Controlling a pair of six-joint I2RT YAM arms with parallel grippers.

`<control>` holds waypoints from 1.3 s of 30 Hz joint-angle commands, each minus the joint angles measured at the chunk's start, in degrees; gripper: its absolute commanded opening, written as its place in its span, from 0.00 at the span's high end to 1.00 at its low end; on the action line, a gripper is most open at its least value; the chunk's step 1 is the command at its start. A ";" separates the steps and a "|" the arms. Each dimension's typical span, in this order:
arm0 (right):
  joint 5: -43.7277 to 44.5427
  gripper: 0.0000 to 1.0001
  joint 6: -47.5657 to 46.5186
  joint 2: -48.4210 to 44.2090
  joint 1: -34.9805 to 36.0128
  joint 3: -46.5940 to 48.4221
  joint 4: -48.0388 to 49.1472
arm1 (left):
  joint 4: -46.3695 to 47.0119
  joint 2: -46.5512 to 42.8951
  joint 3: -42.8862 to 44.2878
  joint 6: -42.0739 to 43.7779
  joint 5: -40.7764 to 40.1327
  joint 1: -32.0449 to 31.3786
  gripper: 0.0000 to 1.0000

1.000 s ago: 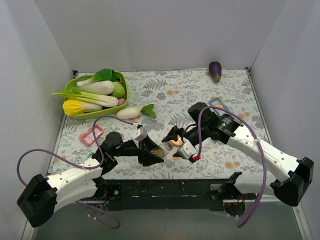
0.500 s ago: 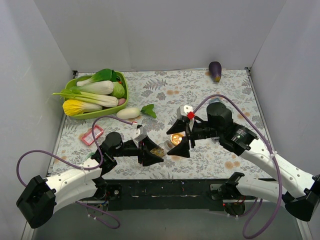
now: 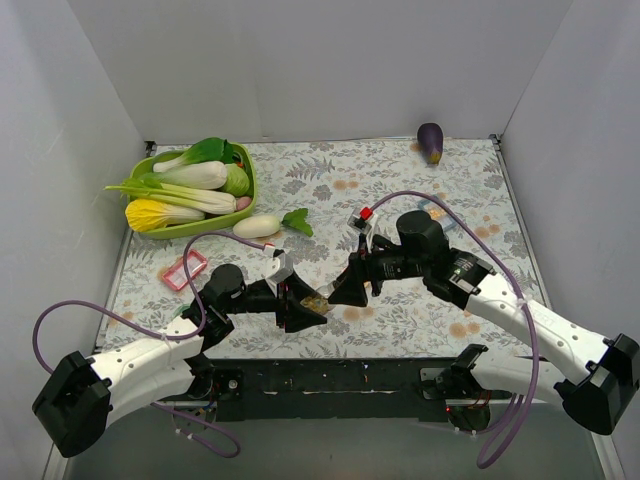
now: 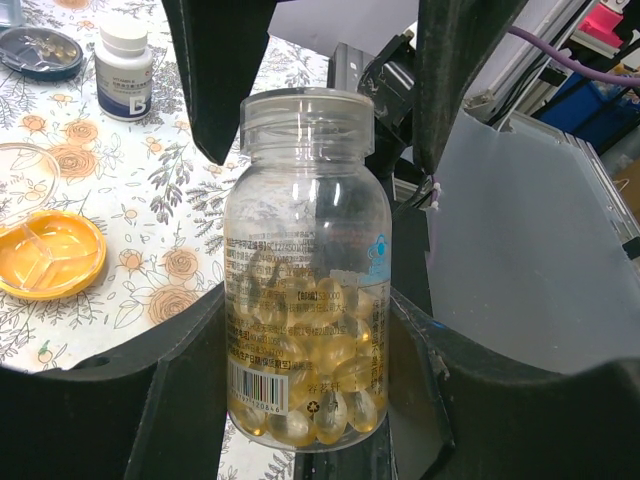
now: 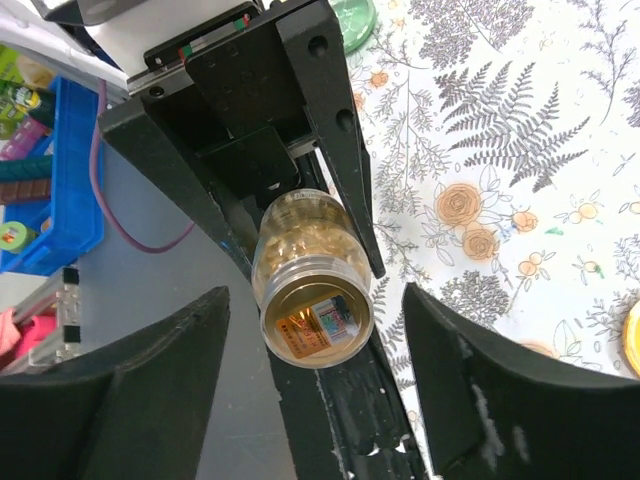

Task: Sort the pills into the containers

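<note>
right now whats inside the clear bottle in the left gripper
Yellow softgel capsules fill roughly the lower half of the clear bottle; its mouth is closed by a clear screw cap. The printed label hides some capsules behind it.

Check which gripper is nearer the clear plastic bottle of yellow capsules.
Left. The left gripper is clamped on the clear plastic bottle; the right gripper is closing on its clear cap.
</note>
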 commanded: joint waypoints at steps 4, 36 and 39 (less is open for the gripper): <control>-5.00 0.62 0.47 0.76 -0.11 0.96 2.97 | -0.73 -1.15 1.47 1.80 -0.85 0.09 1.00; -9.66 0.99 -146.14 8.06 8.23 24.43 -52.92 | -5.13 3.68 5.60 4.71 8.81 0.09 1.00; -10.19 0.99 -144.04 7.88 8.41 23.81 -53.27 | -5.57 4.65 6.38 5.23 9.52 0.09 1.00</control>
